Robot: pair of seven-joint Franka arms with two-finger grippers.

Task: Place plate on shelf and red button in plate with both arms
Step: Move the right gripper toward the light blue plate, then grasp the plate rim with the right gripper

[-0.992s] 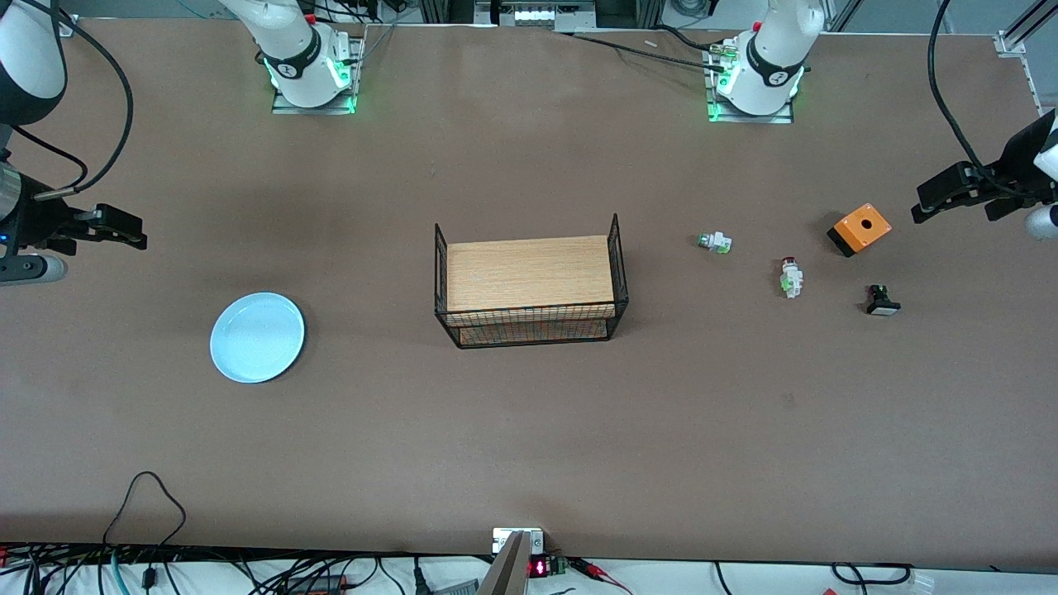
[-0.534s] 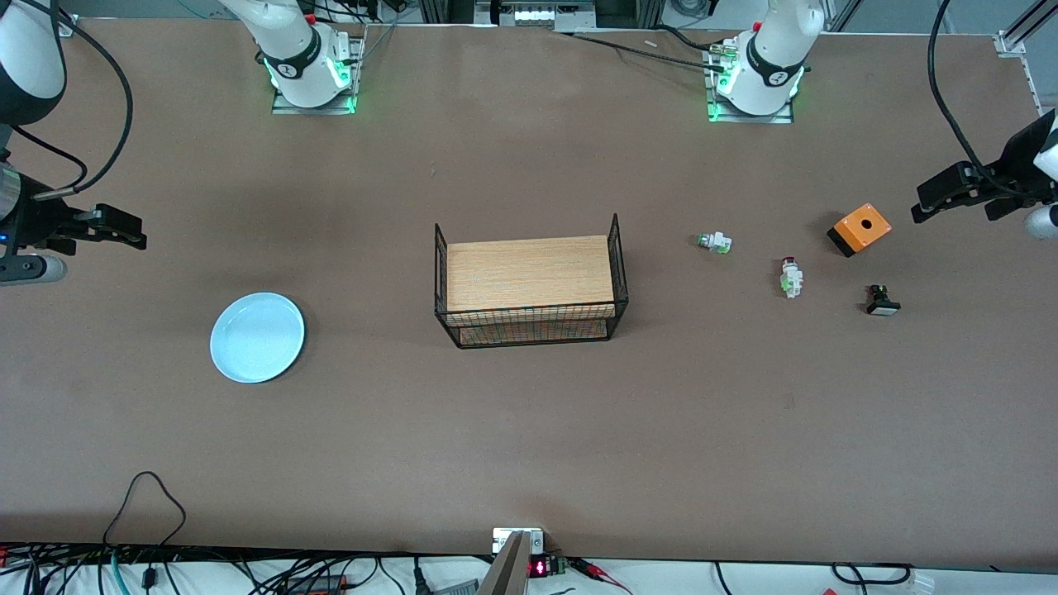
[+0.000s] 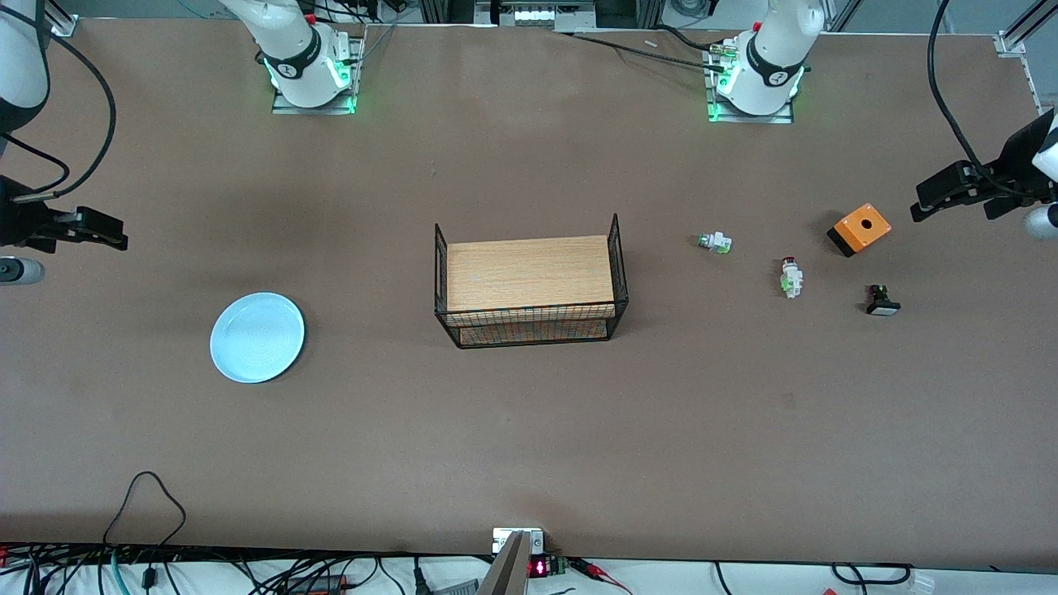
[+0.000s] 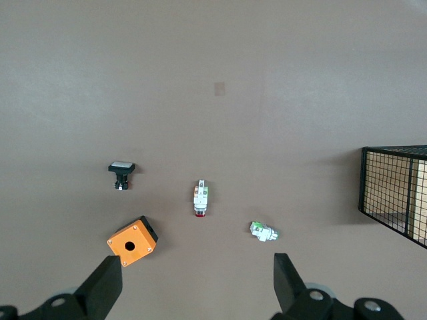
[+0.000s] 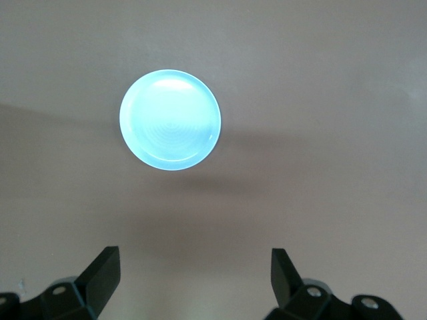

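Note:
The pale blue plate (image 3: 257, 337) lies flat on the table toward the right arm's end; in the right wrist view the plate (image 5: 170, 120) is whole and unobstructed. My right gripper (image 3: 106, 231) hangs open and empty over bare table at that end, apart from the plate; its fingertips (image 5: 193, 261) frame only tabletop. The red button (image 3: 791, 277) lies on its side toward the left arm's end, and the left wrist view shows the same button (image 4: 200, 199). My left gripper (image 3: 932, 200) is open and empty over the table's end, beside the orange box; its tips (image 4: 197, 267) hold nothing.
A black wire rack with a wooden shelf (image 3: 529, 289) stands mid-table. Around the red button lie an orange box (image 3: 860, 228), a white part with a green and silver cap (image 3: 714, 242) and a black button with a white cap (image 3: 882, 302).
My right gripper has shifted a little toward the right arm's end of the table. The left gripper and all the objects stay where they were.

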